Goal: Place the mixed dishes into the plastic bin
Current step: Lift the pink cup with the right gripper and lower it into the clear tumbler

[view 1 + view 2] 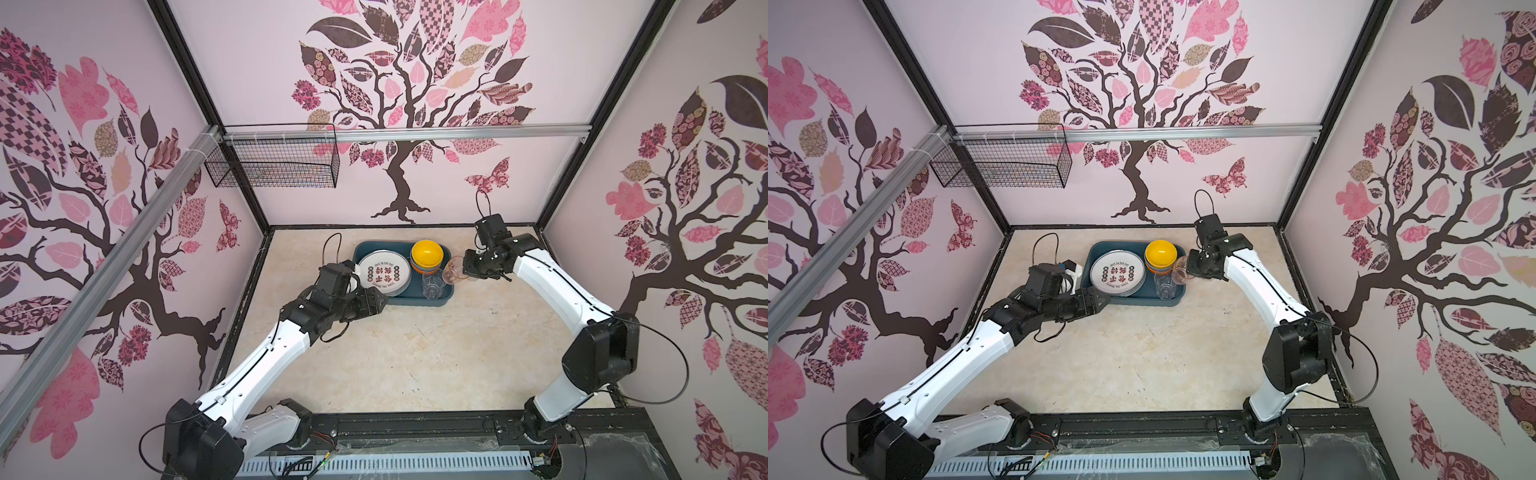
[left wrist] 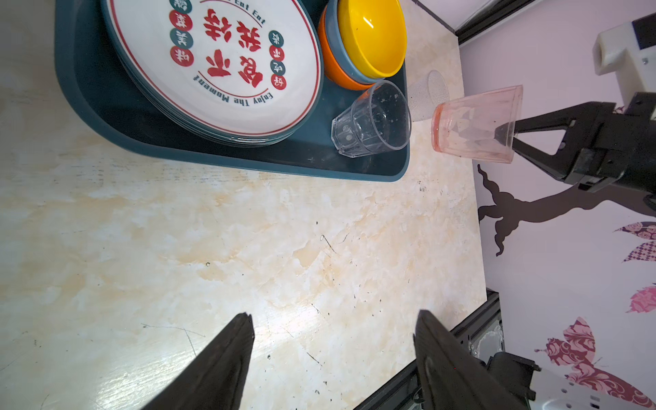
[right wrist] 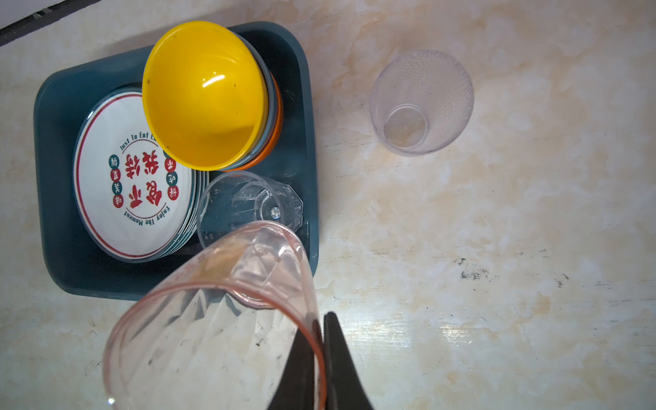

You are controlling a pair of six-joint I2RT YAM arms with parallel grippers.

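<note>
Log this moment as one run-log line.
right gripper: shut on pinkish cup rim, beside bin | left gripper: open, empty, above table | in bin: plates, bowls, clear cup | left out: dimpled cup on table

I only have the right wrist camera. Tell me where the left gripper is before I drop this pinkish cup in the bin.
Observer: In both top views the left gripper sits by the near left corner of the plastic bin, across the bin from your cup.
Operator: Say whether it is holding anything.
Observer: Nothing. The left wrist view shows its fingers apart over the table.
Operator: Now give me the cup's attitude.
Observer: In the left wrist view the pinkish cup lies on its side off the table, base toward the bin, with the right gripper shut on its rim.
</note>
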